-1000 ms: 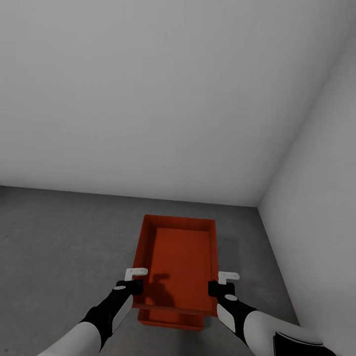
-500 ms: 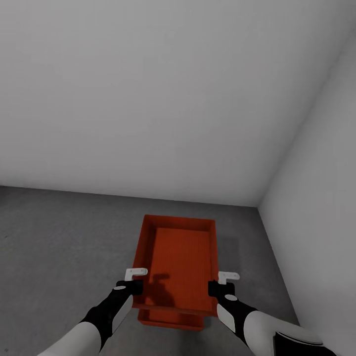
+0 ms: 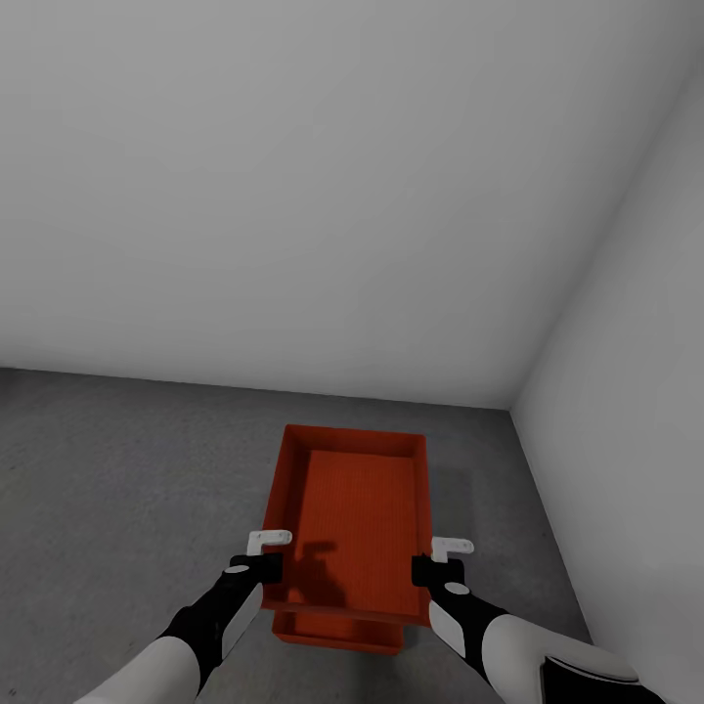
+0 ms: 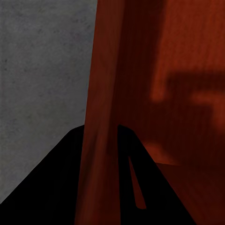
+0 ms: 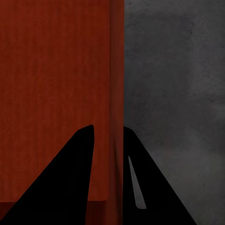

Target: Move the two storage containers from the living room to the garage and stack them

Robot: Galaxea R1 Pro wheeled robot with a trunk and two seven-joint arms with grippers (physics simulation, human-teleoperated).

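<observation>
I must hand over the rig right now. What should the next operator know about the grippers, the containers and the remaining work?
Left gripper: shut on the upper container's left wall.
Right gripper: shut on its right wall.
The upper container sits over the lower container, whose near edge shows beneath it, on the dark grey floor by the garage corner.
Done: both containers are in the garage, apparently stacked.
Left: open both grippers, withdraw the arms, check that the stack stays.

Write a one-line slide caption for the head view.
Both arms hold an orange-red storage container by its side walls above a second container on the grey garage floor.
</observation>
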